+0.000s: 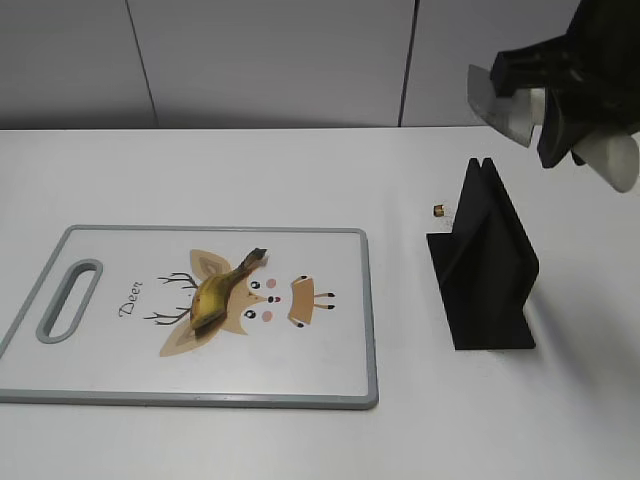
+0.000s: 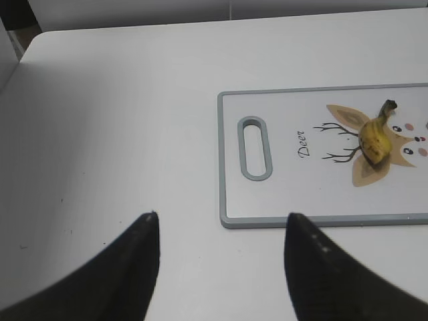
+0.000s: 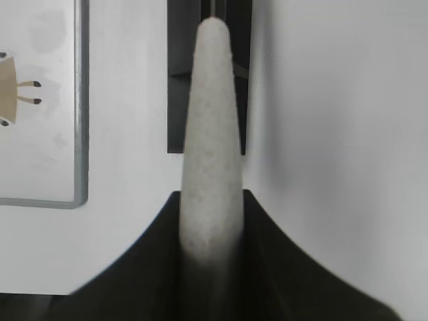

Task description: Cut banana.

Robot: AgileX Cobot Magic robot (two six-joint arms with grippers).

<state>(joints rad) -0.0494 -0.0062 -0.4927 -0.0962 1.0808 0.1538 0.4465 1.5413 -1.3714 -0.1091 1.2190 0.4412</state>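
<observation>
High at the right edge of the exterior view, we see our right tool [image 1: 560,105] raised well above the bench [image 1: 300,170], closed tightly around a knife handle [image 3: 210,147], pale grey and speckled, which fills the gap between the dark fingers [image 3: 281,267] in the right wrist view. A broad grey blade [image 1: 500,103] juts out to the left of that tool. Below it a black knife stand [image 1: 485,265] sits on the bench, with a small brown scrap [image 1: 438,210] just beside its far left corner. Our left tool [image 2: 221,231] hangs over bare bench with its two dark fingers [image 2: 137,267] spread wide and nothing between them, short of the cutting board [image 2: 227,160]. On that grey-rimmed white board, which has a handle slot [image 2: 255,148] at one end, the banana [image 1: 222,290] lies across the printed deer [image 1: 270,295], its dark stem pointing toward the far right and its yellow, brown-blotched body resting over the deer's head. Both tools are well apart from the banana.
</observation>
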